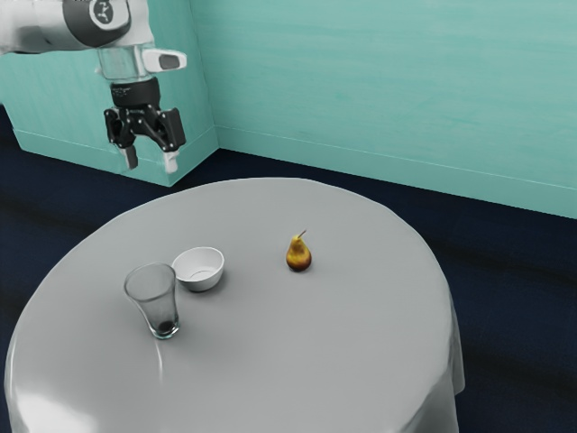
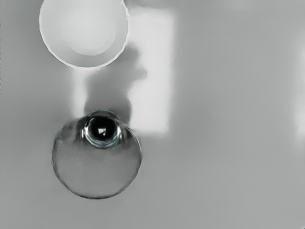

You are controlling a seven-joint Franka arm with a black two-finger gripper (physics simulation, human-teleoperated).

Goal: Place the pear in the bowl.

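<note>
- gripper (image 1: 151, 161): upper left of the exterior frame, pointing down, raised above table level; two fingers spread apart, teal wall visible through the gap
- robot arm (image 1: 54, 25): white with dark grey joint cover; enters from the exterior frame's upper left corner; black gripper body at its end
- bowl (image 1: 199, 269): white, round, left of center in the exterior frame; upright on table, inside visible and empty; also seen from above in the wrist view
- drinking glass (image 1: 151, 293): clear, flared toward the rim, upright; lower left of the bowl in the exterior frame; rim overlaps bowl's edge there, but wrist view has the two apart, near each other; dark spot at its base
- pear (image 1: 298, 256): task item, yellow top fading to red-brown bottom; about mid-frame in the exterior view, right of the bowl and well apart from it; on the table outside the bowl, upright, stem tilted to upper right
- round table (image 1: 306, 361): light grey cloth, fills most of the lower frame; glare at lower left, cloth folds hanging at lower right; wrist view has bright reflection patches and a darker shadow between bowl and glass
- background: teal wall (image 1: 388, 81) across the top; dark blue floor (image 1: 514, 298) around the table
</note>
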